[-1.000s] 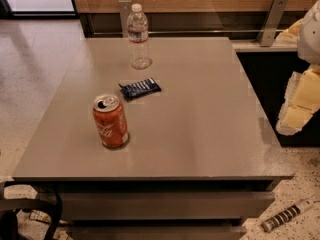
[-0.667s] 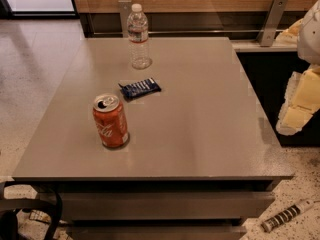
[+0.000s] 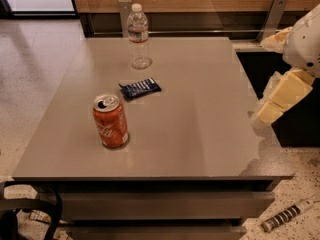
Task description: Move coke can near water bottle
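The coke can (image 3: 111,120) stands upright on the front left part of the grey table (image 3: 200,134), red-orange with white script and a silver top. The water bottle (image 3: 138,36), clear with a white cap, stands upright near the table's far edge, left of centre. The can is well apart from the bottle, towards the front. My gripper (image 3: 274,106), cream-coloured on a white arm, hangs at the table's right edge, far to the right of the can and holding nothing that I can see.
A flat dark blue snack wrapper (image 3: 140,88) lies on the table between the can and the bottle. A wood-panelled wall with metal posts (image 3: 274,16) runs behind the table. A striped object (image 3: 285,217) lies on the speckled floor at the front right.
My gripper has shifted slightly left, towards the table's right edge. The can, the bottle and the wrapper have not moved.
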You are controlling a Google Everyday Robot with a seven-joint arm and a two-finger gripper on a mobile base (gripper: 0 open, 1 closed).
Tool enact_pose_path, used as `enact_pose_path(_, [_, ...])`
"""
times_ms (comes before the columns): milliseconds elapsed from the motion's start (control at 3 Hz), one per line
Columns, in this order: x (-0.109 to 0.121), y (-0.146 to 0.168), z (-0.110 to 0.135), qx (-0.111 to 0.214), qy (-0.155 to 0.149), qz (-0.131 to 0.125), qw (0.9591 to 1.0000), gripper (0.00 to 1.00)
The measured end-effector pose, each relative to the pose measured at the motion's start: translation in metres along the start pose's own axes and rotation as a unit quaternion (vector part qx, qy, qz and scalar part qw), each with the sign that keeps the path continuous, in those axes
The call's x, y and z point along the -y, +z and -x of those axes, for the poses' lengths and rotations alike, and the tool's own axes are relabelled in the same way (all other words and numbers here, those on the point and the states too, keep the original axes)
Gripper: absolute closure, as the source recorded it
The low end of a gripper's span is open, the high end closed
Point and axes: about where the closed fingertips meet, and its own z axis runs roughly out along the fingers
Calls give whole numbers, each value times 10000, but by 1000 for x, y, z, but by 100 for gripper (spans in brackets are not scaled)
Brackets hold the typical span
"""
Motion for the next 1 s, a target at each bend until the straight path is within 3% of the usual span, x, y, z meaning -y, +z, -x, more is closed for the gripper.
enact_pose_path(333, [-2,24,22,929,197,202,9953,0])
enact_pose_path(667, [-12,41,52,1957,347,333,9795,0])
enact_pose_path(1000, [-25,50,73,2370,353,383,9701,0])
